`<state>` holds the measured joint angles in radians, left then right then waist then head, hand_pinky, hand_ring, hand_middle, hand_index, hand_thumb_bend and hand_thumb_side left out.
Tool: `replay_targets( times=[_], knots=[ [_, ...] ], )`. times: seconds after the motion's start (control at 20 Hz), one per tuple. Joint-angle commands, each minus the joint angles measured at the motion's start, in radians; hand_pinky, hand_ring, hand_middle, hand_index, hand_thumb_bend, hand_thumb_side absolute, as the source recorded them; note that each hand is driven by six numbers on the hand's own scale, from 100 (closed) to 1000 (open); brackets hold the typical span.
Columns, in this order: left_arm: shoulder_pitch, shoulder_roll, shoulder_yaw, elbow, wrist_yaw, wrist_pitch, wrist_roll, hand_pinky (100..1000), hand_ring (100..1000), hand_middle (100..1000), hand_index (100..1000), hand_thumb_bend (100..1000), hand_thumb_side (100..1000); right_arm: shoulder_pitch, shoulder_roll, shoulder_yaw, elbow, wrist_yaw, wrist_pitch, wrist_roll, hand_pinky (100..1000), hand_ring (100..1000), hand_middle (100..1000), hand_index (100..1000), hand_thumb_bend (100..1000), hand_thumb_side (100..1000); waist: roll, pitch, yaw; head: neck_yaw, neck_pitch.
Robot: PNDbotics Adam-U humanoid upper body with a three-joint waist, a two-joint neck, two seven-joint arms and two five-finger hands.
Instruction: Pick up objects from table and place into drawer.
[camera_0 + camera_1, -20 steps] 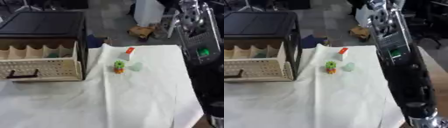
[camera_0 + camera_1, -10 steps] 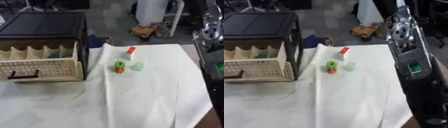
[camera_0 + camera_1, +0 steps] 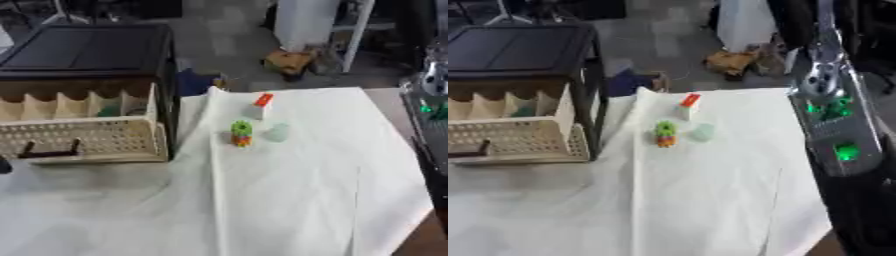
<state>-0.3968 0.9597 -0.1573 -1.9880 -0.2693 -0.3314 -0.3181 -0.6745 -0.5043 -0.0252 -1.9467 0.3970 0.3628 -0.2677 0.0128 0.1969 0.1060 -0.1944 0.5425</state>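
Three small things lie on the white cloth (image 3: 289, 200): a green and orange toy (image 3: 241, 133), a white box with a red top (image 3: 261, 105), and a pale green see-through piece (image 3: 277, 132) just right of the toy. At the left a beige perforated drawer (image 3: 87, 137) with dividers stands pulled out of a black cabinet (image 3: 87, 50). A greenish thing (image 3: 109, 111) lies in one compartment. My right forearm (image 3: 833, 130), black and silver with green lights, fills the right edge. Of my hands, only a dark fingertip of the left shows, at the left edge.
The cloth stops short of the table's right edge near my right arm. Beyond the far edge lie a blue thing (image 3: 194, 82) and a brown cardboard box (image 3: 289, 60) on the floor. A white cabinet (image 3: 306, 20) stands behind.
My right arm has swung toward the right edge of the views. The three small things and the drawer have not moved.
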Motion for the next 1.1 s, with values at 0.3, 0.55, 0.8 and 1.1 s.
replay_targets(
  times=[0.3,0.55,0.8,1.1],
  knots=[
    [0.015,0.107,-0.05,-0.012,0.024,0.012,-0.111,353,497,473,694,100,1000,0.001,-0.038,-0.016,-0.027,-0.016,0.006,-0.012,553,596,558,756,100,994,0.005,-0.012,-0.004,0.007,-0.013],
    [0.001,0.116,-0.093,-0.012,0.053,0.02,-0.172,375,519,499,759,100,1000,0.002,-0.034,-0.016,-0.037,-0.021,0.006,-0.016,554,596,558,754,100,998,0.005,-0.011,-0.008,0.009,-0.01],
    [-0.022,0.107,-0.13,-0.012,0.077,0.045,-0.23,422,561,528,815,100,1000,0.01,-0.025,-0.021,-0.05,-0.039,-0.004,-0.042,572,602,557,752,100,988,0.006,-0.009,-0.014,0.013,-0.009],
    [-0.039,0.098,-0.17,-0.012,0.073,0.074,-0.275,470,619,611,878,100,1000,0.029,-0.019,-0.027,-0.053,-0.079,-0.027,-0.089,591,606,556,752,100,964,0.009,-0.007,-0.023,0.019,-0.014]
  ],
)
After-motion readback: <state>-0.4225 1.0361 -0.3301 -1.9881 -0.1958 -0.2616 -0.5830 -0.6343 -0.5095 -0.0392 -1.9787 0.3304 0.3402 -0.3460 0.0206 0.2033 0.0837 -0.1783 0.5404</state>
